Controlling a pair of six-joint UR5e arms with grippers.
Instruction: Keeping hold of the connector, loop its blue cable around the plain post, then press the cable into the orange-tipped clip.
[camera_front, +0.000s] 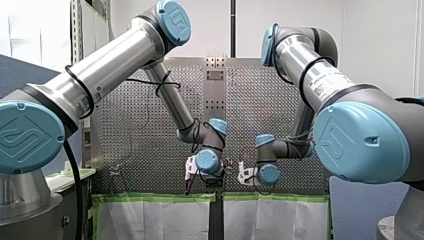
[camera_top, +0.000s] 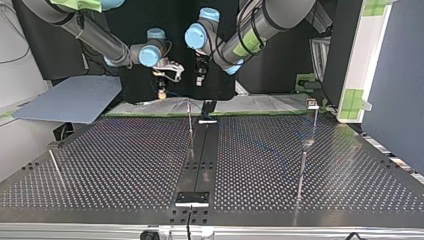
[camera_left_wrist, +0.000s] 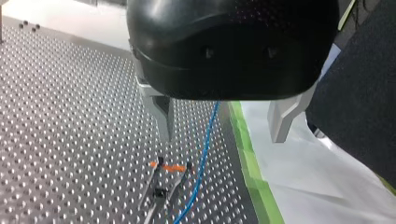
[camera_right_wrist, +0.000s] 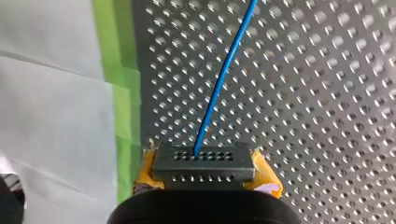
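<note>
1. My right gripper clamped the connector between its yellow pads. The black block's face of small holes pointed away from the wrist. It sat just beside the green tape, on the table's side of it.
2. The blue cable led from the connector's face out over the perforated table. It ran roughly along the green tape, slanting slightly away from it.
3. My left gripper hung above the table near the green tape, its metal fingers spread wide and holding nothing.
4. Below my left gripper the orange-tipped clip stood on the table, near the green tape.
5. The cable passed just beside the clip, between it and the green tape, and was not pressed into it. I could not tell whether the two touched.
6. A white sheet lay on the side of the green tape away from the table.
7. In the front view both wrists hung low over the table's edge, close above the green tape.
</note>
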